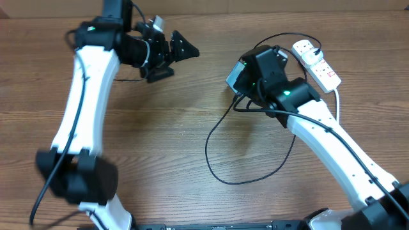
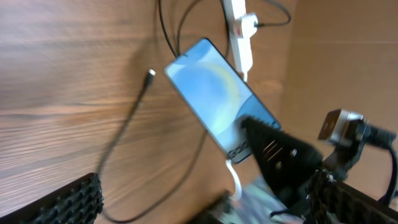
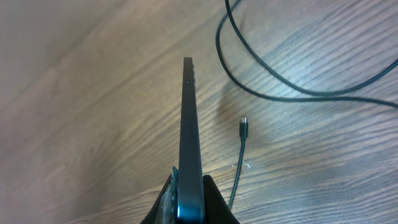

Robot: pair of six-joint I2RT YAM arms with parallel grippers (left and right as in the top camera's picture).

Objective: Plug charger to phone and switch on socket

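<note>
Phone point(image 3: 188, 124) is clamped in the right gripper point(image 3: 186, 198) by one short end. It stands on its thin edge, long axis pointing straight away from the jaws. In the left wrist view the turquoise screen faces the camera and the free end points up-left.

Charger point(image 1: 211, 160) is not plugged in. Its connector tip point(image 3: 244, 122) lies loose on the table point(image 1: 160, 140), just beside the phone's free half. The tip runs at an angle to the phone rather than in line with either short end. We can't tell from here which end carries the port.

Left gripper point(image 1: 172, 59) has its jaws spread wide and holds nothing. It hangs well apart from the phone, across the table, and looks toward it. We judge it's the arm for the pick, since the right one is occupied. The tip lies farther from the left gripper than the phone's free end.

Obstructions:
- The cable's slack loops on the table under and in front of the right arm, so dragging the tip could snag it.
- Socket point(image 1: 317, 64) sits beyond the right gripper, with its white cord point(image 1: 337, 102) trailing alongside that arm. Switch state is unreadable.
</note>
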